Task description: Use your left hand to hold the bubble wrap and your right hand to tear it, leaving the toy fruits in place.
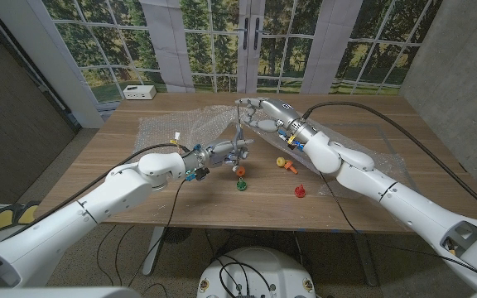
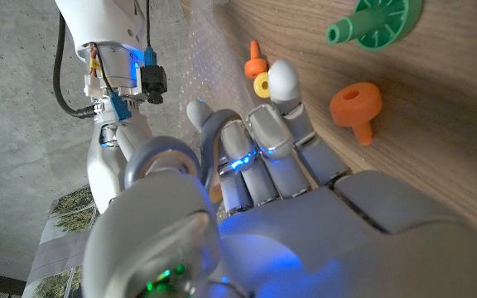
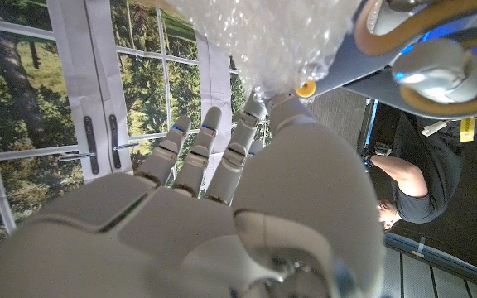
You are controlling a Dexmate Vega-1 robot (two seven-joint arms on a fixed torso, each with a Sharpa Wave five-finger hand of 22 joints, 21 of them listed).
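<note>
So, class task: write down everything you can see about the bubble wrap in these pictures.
The bubble wrap is a clear, bubbled plastic sheet spread over the far middle of the wooden table. One part is lifted by the raised right hand, which pinches it. In the right wrist view it looks whitish and crumpled.

Lying scattered on a wooden table (image 1: 98,186): bubble wrap (image 1: 172,128), five toy fruits (image 1: 300,191), a white box (image 1: 140,92).
</note>
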